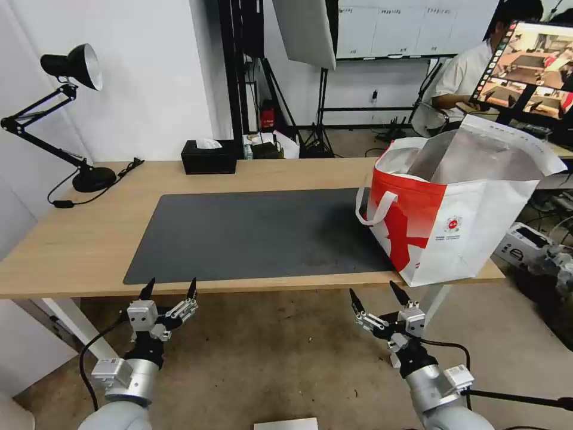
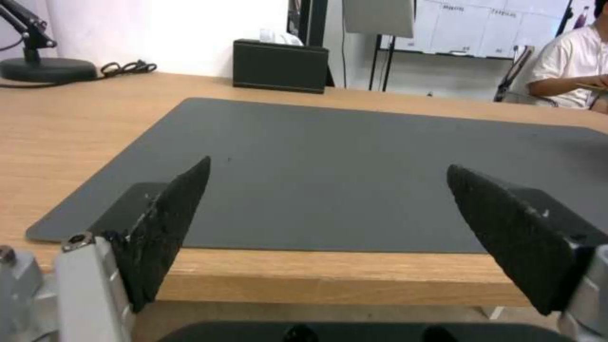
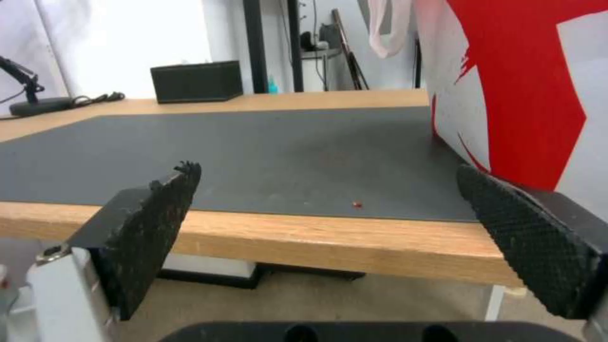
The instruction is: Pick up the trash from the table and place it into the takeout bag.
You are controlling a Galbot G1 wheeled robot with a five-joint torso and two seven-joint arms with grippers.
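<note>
The table (image 1: 71, 239) carried the dark grey mat (image 1: 256, 233), and on that mat no bowl, tray, wrapped ball or tissue could be seen; the one thing left was a tiny red speck (image 3: 358, 204) near the front edge, in the right wrist view. The takeout bag (image 1: 471, 227) stood upright on the table's right end, partly on the mat, its mouth open and foil lining showing; whatever lay inside it was hidden from the head camera. The left gripper (image 1: 169, 289) hung above and just in front of the table edge with its fingers spread wide and nothing between them, and the right gripper (image 1: 376, 294) sat likewise beside it, released and empty, near the bag's lower corner. By my reading the clearing looked essentially done (the speck seemed too small to pinch cleanly). Doing this step well would have meant keeping both arms low and clear of the bag's white strap handle (image 1: 373, 212), so nothing tipped it. The black tissue box (image 1: 209, 158) and desk lamp (image 1: 71, 65) at the back were no concern.
</note>
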